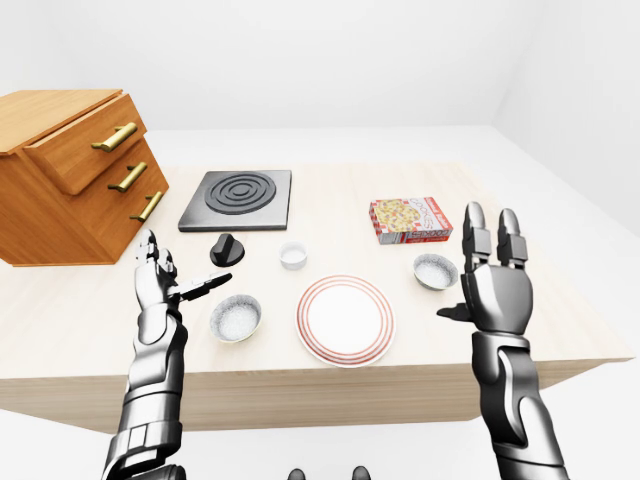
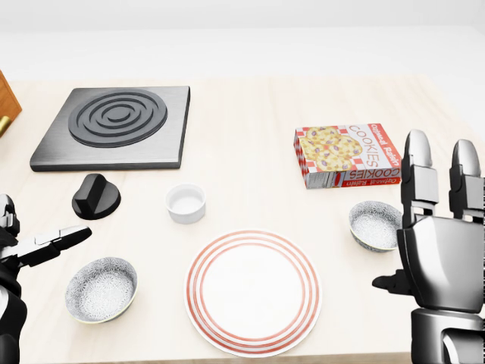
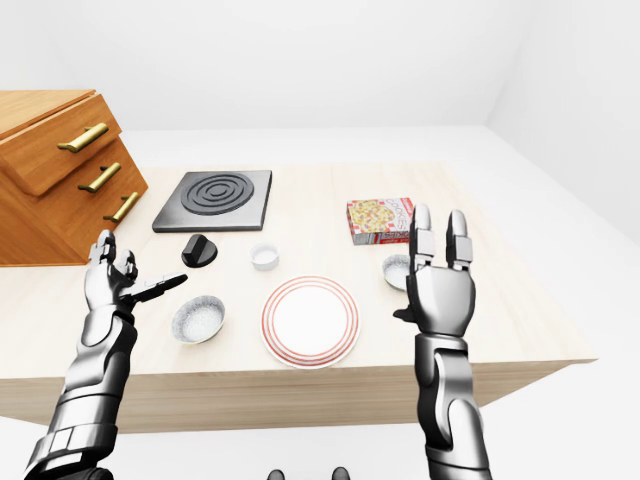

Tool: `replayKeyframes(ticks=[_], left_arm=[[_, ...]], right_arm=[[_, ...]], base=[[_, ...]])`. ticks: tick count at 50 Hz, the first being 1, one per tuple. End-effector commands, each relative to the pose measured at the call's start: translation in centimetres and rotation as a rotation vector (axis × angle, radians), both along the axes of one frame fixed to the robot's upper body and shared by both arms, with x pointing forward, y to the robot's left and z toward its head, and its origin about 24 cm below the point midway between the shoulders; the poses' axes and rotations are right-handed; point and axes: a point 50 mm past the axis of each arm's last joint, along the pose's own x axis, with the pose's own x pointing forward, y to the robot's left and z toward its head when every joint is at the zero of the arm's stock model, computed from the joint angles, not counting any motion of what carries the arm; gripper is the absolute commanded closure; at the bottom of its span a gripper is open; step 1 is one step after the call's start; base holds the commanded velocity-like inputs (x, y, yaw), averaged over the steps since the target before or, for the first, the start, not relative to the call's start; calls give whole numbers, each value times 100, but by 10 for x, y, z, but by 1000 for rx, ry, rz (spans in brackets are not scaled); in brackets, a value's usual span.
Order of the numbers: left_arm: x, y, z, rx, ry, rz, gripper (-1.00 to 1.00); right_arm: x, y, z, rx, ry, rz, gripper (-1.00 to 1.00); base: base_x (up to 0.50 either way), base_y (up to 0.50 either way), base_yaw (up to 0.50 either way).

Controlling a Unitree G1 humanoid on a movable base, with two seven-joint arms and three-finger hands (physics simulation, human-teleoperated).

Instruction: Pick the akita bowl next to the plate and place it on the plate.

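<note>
A white plate with red rings (image 2: 254, 292) lies on the wooden table (image 2: 250, 163) near the bottom edge of the head view. One grey speckled akita bowl (image 2: 101, 288) sits to its left, a second akita bowl (image 2: 375, 225) to its upper right. My left hand (image 2: 38, 227) hovers at the left edge, open, one finger pointing toward the left bowl and holding nothing. My right hand (image 2: 424, 205) is raised upright at the right, palm open and fingers spread, just right of the second bowl and apart from it.
A small white cup (image 2: 186, 203) and a black knob (image 2: 96, 196) stand above the plate. Farther up are a black burner plate (image 2: 114, 125) and a cookie box (image 2: 347, 155). A wooden drawer cabinet (image 1: 70, 175) stands on the table's left end.
</note>
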Motion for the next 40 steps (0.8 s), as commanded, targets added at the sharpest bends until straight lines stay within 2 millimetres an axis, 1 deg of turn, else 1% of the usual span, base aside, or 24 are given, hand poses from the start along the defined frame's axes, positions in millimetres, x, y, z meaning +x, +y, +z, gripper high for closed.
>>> replayKeyframes(ticks=[1, 3, 6, 11, 14, 15, 20, 26, 27, 29, 33, 40], left_arm=[[1, 1, -1, -1, 0, 0, -100], [-1, -1, 4, 0, 0, 0, -100], [0, 0, 1, -1, 0, 1, -100], [0, -1, 2, -6, 1, 1, -100], [-1, -1, 3, -11, 3, 1, -100], [0, 0, 1, -12, 4, 2, -100], [0, 1, 0, -16, 5, 2, -100], [1, 1, 0, -17, 6, 3, -100], [1, 1, -2, -18, 5, 2, -100], [2, 1, -2, -18, 5, 3, -100], [0, 0, 2, -18, 6, 3, -100], [1, 1, -2, -19, 6, 3, -100]], right_arm=[[3, 3, -11, -84, 20, -12, -100], [4, 3, -10, -93, 23, -15, -100], [5, 3, -11, -111, 24, -20, -100], [8, 0, -12, -128, 8, -29, -100], [10, -2, -12, -153, 2, -44, -100], [11, -7, -14, -172, -2, -61, -100], [11, -13, -5, -209, -26, -95, -100], [11, -13, -5, -223, -31, -101, -100], [13, -11, -10, -250, -23, -102, -100], [14, -11, -13, -264, -21, -104, -100], [14, -12, -13, -262, -16, -107, -100], [17, -13, -22, -230, 7, -97, -100]], base=[[0, 0, 0], [0, 0, 0], [0, 0, 0], [0, 0, 0], [0, 0, 0], [0, 0, 0], [0, 0, 0], [0, 0, 0], [0, 0, 0], [0, 0, 0], [0, 0, 0], [0, 0, 0]])
